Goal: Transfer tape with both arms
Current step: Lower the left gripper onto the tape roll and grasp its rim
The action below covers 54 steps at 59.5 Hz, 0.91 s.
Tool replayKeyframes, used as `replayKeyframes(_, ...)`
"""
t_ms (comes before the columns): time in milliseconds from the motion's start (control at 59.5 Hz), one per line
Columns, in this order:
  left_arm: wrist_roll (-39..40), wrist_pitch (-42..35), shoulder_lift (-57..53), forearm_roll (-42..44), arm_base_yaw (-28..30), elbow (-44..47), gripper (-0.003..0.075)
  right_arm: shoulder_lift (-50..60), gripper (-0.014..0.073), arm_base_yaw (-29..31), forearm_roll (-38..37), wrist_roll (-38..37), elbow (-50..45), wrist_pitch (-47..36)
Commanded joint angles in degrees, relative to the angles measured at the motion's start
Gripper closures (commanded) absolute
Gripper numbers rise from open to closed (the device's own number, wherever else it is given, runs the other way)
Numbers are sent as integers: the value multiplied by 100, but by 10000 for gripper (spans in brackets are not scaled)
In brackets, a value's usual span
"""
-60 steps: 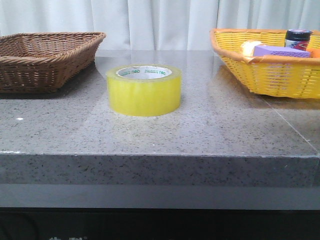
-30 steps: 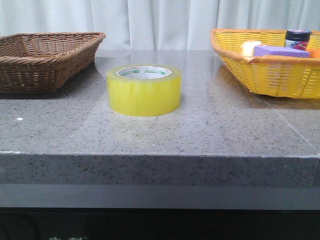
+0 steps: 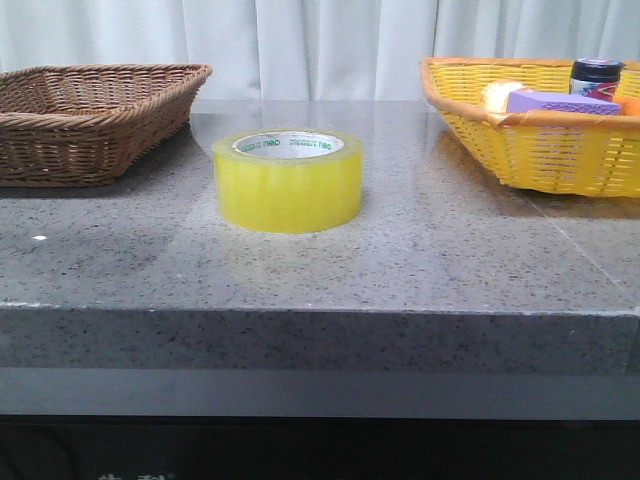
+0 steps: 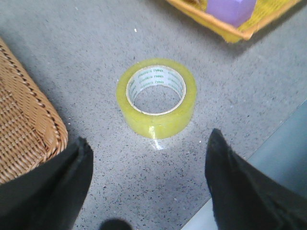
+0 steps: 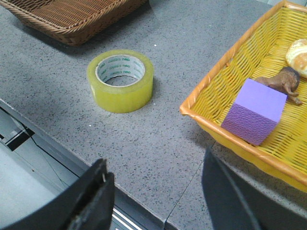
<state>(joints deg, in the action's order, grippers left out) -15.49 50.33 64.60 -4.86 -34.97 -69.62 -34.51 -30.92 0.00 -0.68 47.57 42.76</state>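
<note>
Front view first: the tape (image 3: 288, 180) sits flat on its side on the grey speckled counter (image 3: 400, 260), roughly mid-table, well apart from the brown wicker basket (image 3: 90, 115) on the left and the yellow basket (image 3: 535, 130) on the right. No arms show up here at all. The yellow basket's contents are mostly hidden by its wall; you just get the top of a purple sponge block (image 3: 560, 101), a dark-capped jar (image 3: 596, 74) and a pale roundish thing too cut off to name.

Left wrist view looks down into the roll, so the green lettering on the white core reads clearer. The left gripper (image 4: 148, 187) hangs above the counter short of the tape, its two dark fingers (image 4: 57, 187) spread wide with nothing between them. The picture is a bit blurry.

Right wrist view is the one showing most inside the yellow basket: the purple block, a small brown animal figure (image 5: 282, 82) and a bread roll (image 5: 298, 56) cropped at the edge. The right gripper (image 5: 158, 191) is also spread apart and empty, hovering near the counter's front edge, away from the tape.
</note>
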Motion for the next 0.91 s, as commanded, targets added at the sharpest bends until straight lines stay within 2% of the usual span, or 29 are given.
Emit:
replayKeyframes(0,-134,75,474,-58,-48,-667,231,-8,158,25,-73,8,128,-365)
replayKeyframes(285,-458,356,2228,-48,-496,-1973,231,-8,158,25,-73,8,128,-365)
replayKeyframes(521,-447,782,3393,-59,-604,-2874,231,-8,158,25,-73,8,128,-365)
replayKeyframes(890,-439,1010,4401,-298,-604,-3396,231,-8,158,25,-73,8,128,-365)
